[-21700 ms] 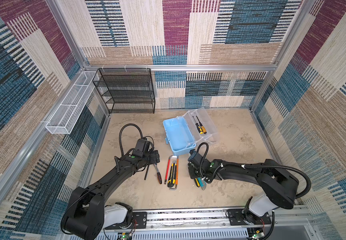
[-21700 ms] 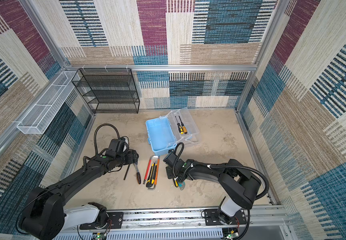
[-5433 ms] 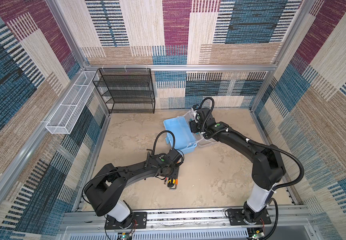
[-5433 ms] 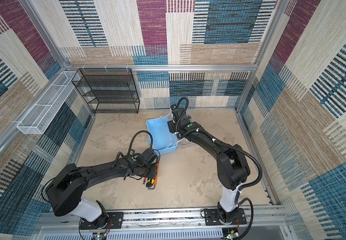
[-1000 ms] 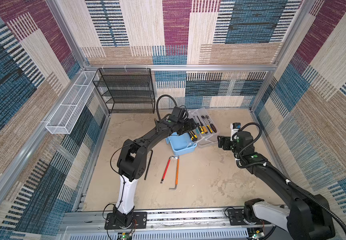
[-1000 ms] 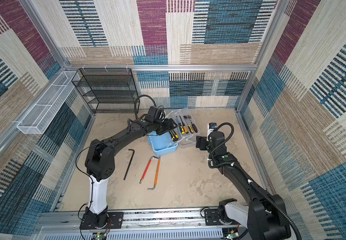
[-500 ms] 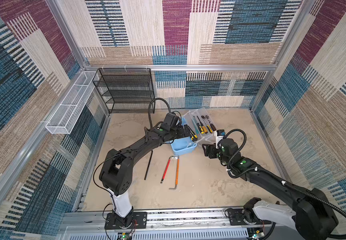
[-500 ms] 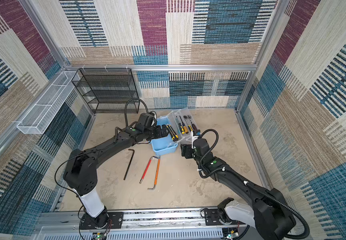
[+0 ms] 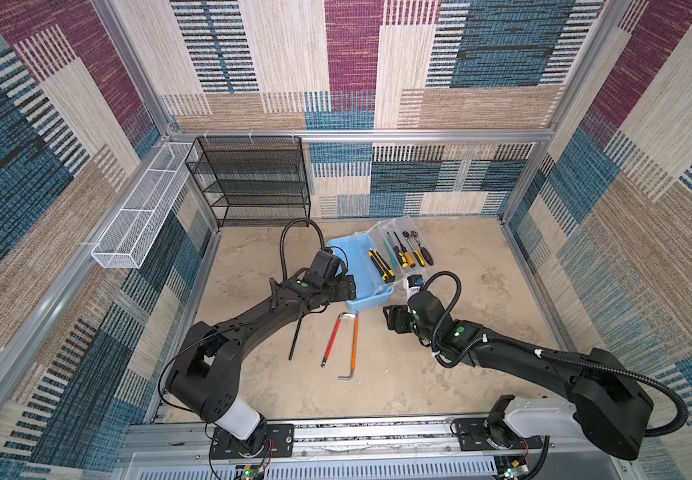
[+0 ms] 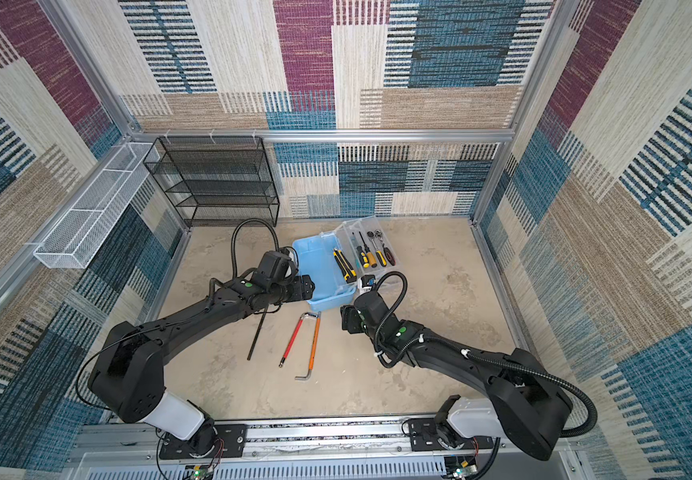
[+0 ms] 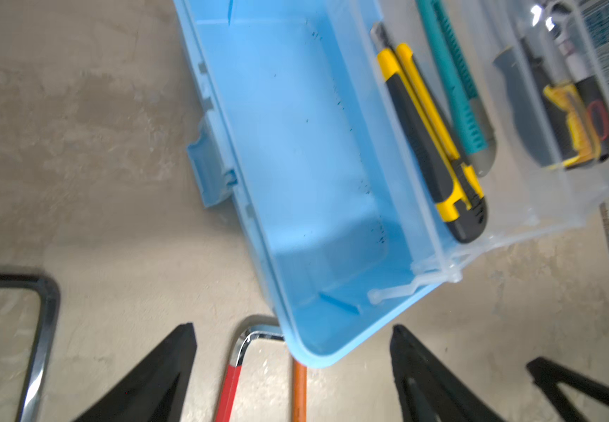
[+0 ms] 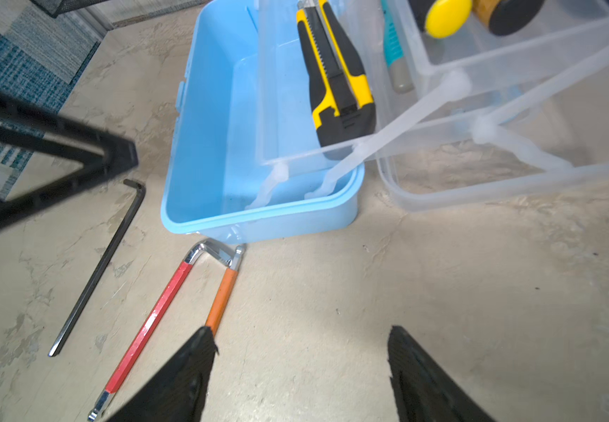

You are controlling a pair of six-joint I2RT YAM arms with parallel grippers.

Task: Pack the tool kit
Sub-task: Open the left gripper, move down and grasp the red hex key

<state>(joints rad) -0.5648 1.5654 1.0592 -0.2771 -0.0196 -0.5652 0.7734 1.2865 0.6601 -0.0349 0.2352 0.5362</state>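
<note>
The tool kit's light-blue box point(image 9: 350, 266) point(image 10: 319, 262) stands open at the back middle, its blue part bare inside. A yellow-black knife point(image 11: 430, 146) point(image 12: 335, 73) lies in the clear tray over it. Screwdrivers and a ratchet fill the clear lid point(image 9: 412, 249). On the floor in front lie a black hex key point(image 9: 296, 336), a red one point(image 9: 333, 338) and an orange one point(image 9: 354, 345). My left gripper point(image 9: 346, 286) point(image 11: 291, 330) is open and empty at the box's near corner. My right gripper point(image 9: 392, 320) point(image 12: 299, 330) is open over bare floor, right of the orange key point(image 12: 222, 292).
A black wire-mesh rack point(image 9: 248, 183) stands against the back wall on the left. A long white wire basket point(image 9: 140, 220) hangs on the left wall. Aluminium frame rails edge the floor. The left gripper's fingers point(image 12: 39, 157) show in the right wrist view.
My left gripper has drawn back from over the clear tray to the box's near corner. My right gripper has swung from the right side toward the front middle, close to the hex keys.
</note>
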